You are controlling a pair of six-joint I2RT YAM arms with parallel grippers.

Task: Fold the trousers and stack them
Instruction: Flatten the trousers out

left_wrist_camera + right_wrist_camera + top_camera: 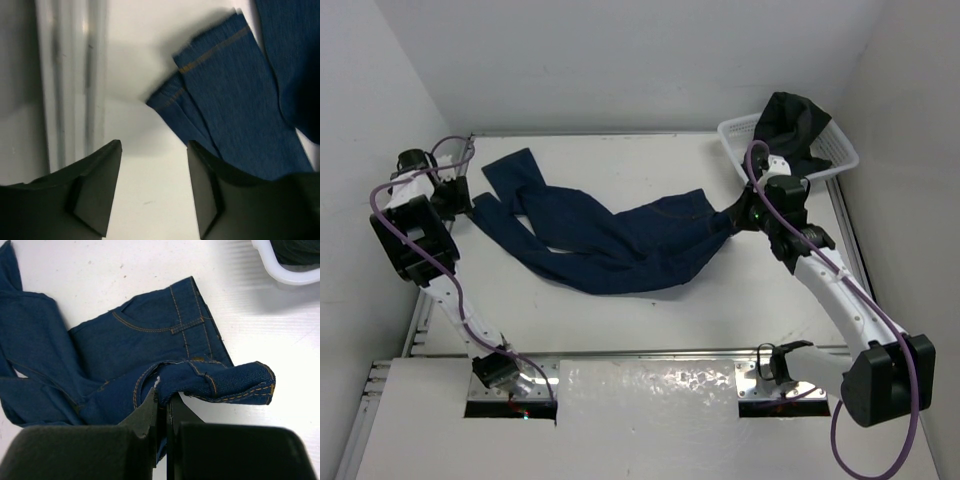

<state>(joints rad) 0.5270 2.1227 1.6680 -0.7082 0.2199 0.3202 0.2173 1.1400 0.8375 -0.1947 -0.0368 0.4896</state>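
The white table (pixel 650 320) carries the dark navy trousers (pixel 620 240), sprawled across its middle with the leg hems to the left and the waist to the right. A white plastic basket (pixel 835 150) at the far right corner holds another dark garment (pixel 790 120). The right gripper (pixel 163 395) is clamped tight on a lifted fold of the waistband. The left gripper (pixel 154 147) is about half open and holds nothing, with the hems just beyond it.

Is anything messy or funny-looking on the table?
Yes. The trousers lie twisted, not flat: the legs overlap at the left side, and the waistband is bunched up where the right gripper pinches it. A dark cloth also spills over the rim of the white basket.
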